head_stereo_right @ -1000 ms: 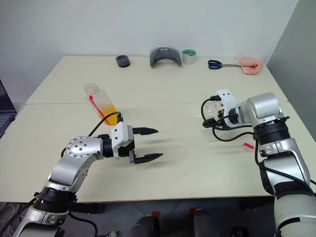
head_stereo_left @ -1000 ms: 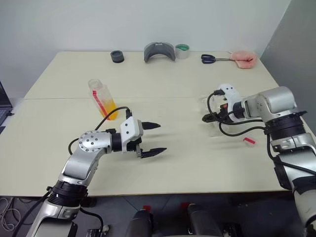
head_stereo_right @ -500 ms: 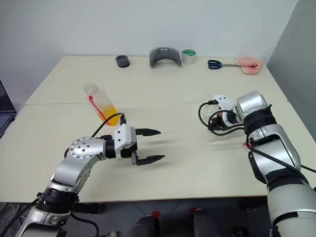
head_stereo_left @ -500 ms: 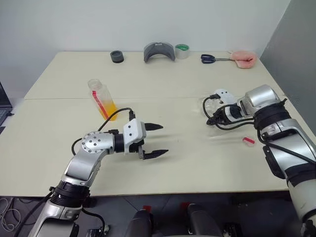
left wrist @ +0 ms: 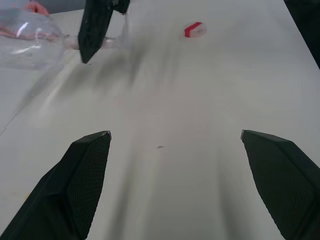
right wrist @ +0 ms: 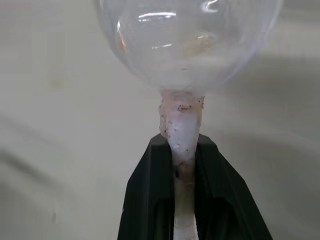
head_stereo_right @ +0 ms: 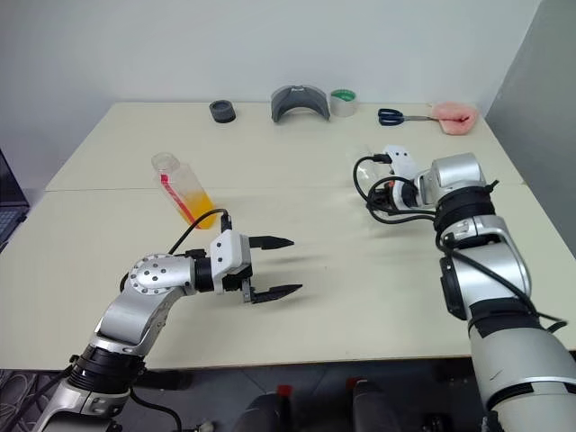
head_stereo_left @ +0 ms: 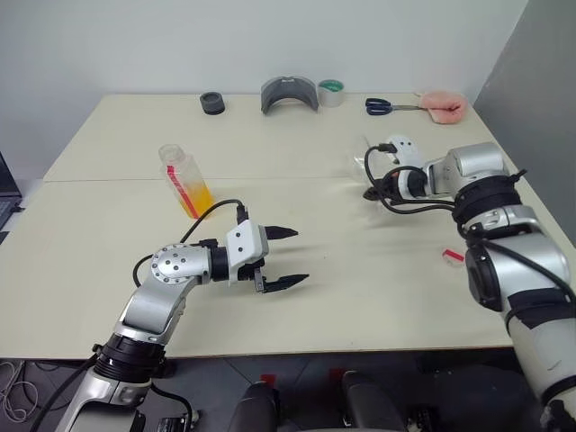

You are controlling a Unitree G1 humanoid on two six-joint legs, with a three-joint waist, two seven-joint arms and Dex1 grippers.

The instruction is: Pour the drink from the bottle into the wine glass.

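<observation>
Wine glass (right wrist: 187, 55) gripped at its thin stem, the right gripper (right wrist: 181, 150) has its two black fingers shut tight on the stem just under the bowl; in the head views the pair sits at right of centre, just above the pale worktop (head_stereo_left: 360, 270). Standing at left of centre, uncapped and upright, the bottle (head_stereo_left: 184, 181) holds its orange drink (head_stereo_left: 199, 199) in the lower half. Nearer the lower middle of the frame, the left gripper (head_stereo_left: 282, 256) hovers with its fingers spread wide and empty. A small red-and-white cap (head_stereo_left: 454, 256) lies near the right edge. By the look of it, the step is setting the glass upright: keep the stem vertical, lower the foot flat before letting go, and leave room beside it for the bottle's approach.
</observation>
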